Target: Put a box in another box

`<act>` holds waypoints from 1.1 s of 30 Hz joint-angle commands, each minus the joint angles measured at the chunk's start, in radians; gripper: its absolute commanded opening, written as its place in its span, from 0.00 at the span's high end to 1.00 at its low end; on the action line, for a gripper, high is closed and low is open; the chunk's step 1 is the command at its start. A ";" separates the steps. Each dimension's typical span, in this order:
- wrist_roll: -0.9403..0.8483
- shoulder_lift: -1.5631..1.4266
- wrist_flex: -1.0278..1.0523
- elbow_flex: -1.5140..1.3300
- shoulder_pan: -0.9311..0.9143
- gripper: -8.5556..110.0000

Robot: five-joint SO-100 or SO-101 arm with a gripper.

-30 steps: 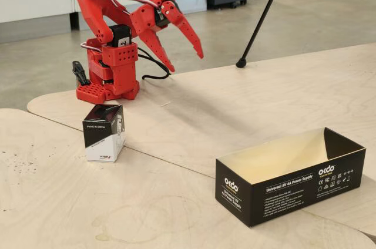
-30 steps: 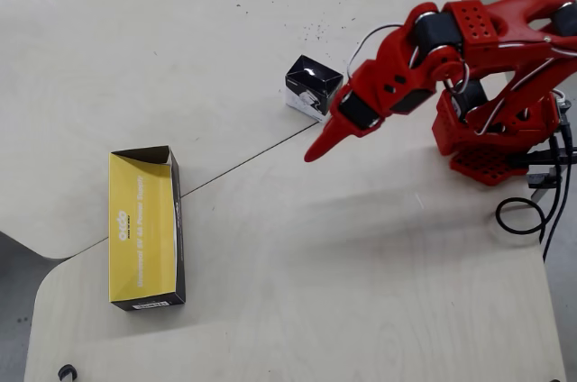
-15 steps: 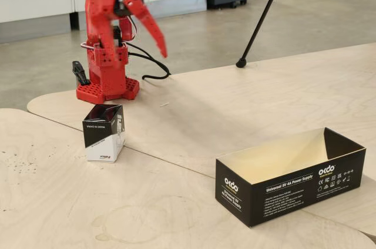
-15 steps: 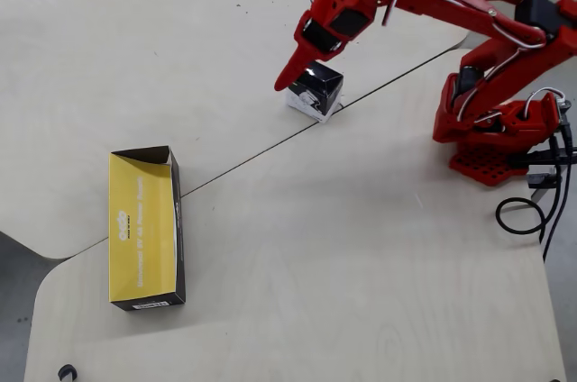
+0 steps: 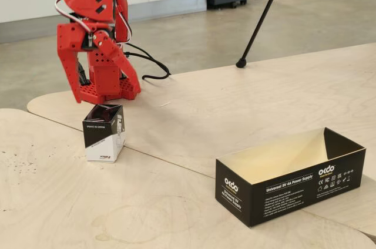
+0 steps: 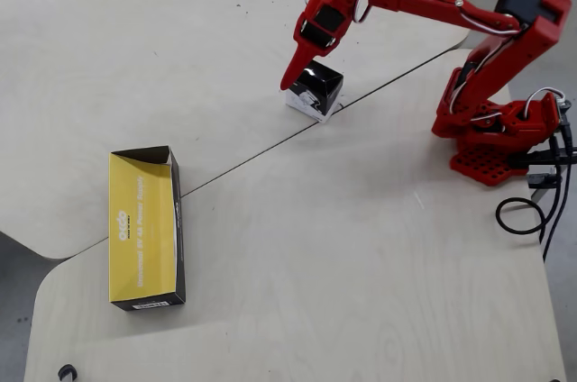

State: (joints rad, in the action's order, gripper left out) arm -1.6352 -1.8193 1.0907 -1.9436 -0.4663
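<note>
**Q:** Two cartons on the desk [image 5: 194,114]. Where do they sit for you right now?

**A:** Small box [image 6: 315,92], black top half and white lower half, stands upright near a seam between the desk panels. In the fixed view the same box [image 5: 104,133] is just in front of your arm's red base [image 5: 100,87]. The long box [image 6: 146,227], black outside and pale cream inside, lies open side up and well apart from it, toward the lower left of the overhead view. It is empty.

**Q:** Hand state?

**A:** Your hand [image 6: 297,69] hangs over the small box's upper-left edge in the overhead view. One finger points down beside the carton. The fingers are spread wide: the arm covers the gap from above, but the fixed view shows it. Nothing is gripped, in my judgement, since the box rests flat on the desk.

**Q:** How do you do this grasp well?

**A:** Notes:
- The carton sits rotated against your approach line. Turn the wrist so the fingers meet two opposite flat faces, not corners.
- Centre the hand first. It looks offset toward one edge, and closing there would likely tip or push the box.
- Glossy cardboard, probably light and slippery. Descend past the black half before closing.
- Lift straight up, clear of the long box's wall, before carrying across.
</note>
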 commanded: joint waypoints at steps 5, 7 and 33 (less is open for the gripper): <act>-0.051 -0.009 -0.092 -0.071 -0.069 0.50; -0.052 -0.012 -0.100 -0.100 -0.078 0.50; -0.012 -0.021 -0.190 -0.215 -0.018 0.74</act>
State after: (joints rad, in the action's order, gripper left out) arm -1.6567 -1.8132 0.8805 -2.1936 -0.4970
